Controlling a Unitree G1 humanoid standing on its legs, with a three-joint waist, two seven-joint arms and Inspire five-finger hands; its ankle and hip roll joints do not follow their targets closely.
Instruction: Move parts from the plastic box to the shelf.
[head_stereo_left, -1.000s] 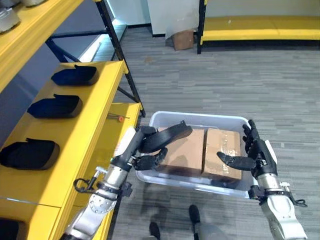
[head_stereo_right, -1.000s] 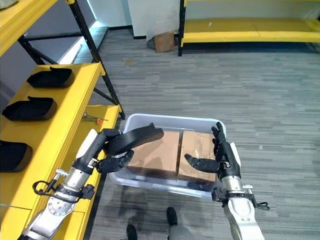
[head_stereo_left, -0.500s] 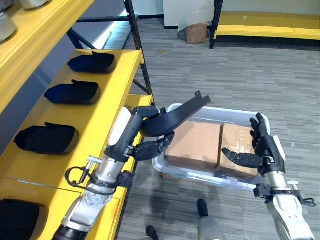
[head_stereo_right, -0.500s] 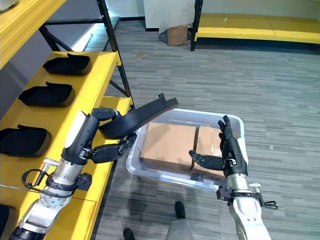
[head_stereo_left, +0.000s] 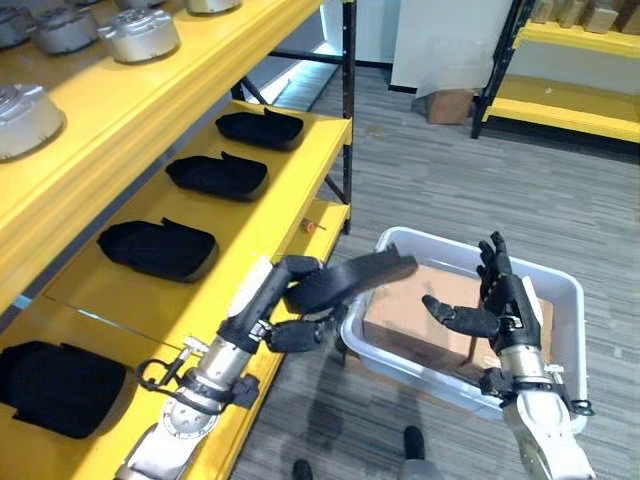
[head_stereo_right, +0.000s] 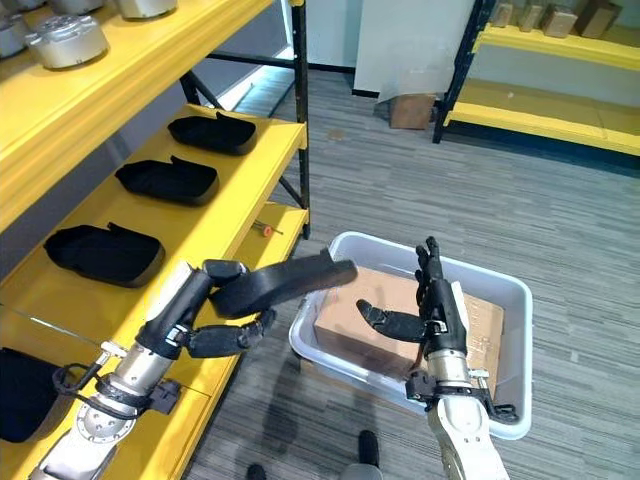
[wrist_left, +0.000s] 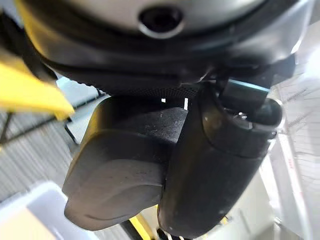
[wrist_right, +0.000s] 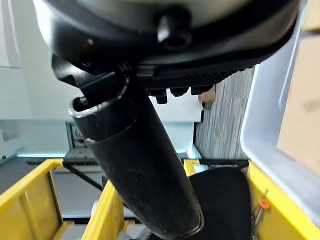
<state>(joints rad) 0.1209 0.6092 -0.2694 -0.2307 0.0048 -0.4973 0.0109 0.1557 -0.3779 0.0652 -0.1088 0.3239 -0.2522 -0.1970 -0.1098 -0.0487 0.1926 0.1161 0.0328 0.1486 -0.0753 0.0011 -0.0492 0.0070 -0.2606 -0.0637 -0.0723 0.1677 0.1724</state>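
OK, left hand (head_stereo_left: 283, 300) clamped on a black part (head_stereo_left: 350, 280), holding it in the air between shelf (head_stereo_left: 262, 215) edge and box (head_stereo_left: 560, 300) rim | right hand (head_stereo_left: 490, 305) fingers straight, over the cartons (head_stereo_left: 410, 315) in the box | I see four black parts (head_stereo_left: 160, 248) lying on the shelf

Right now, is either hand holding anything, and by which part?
The left hand holds a black part by its near end, fingers curled round it. The right hand is open, holding nothing.
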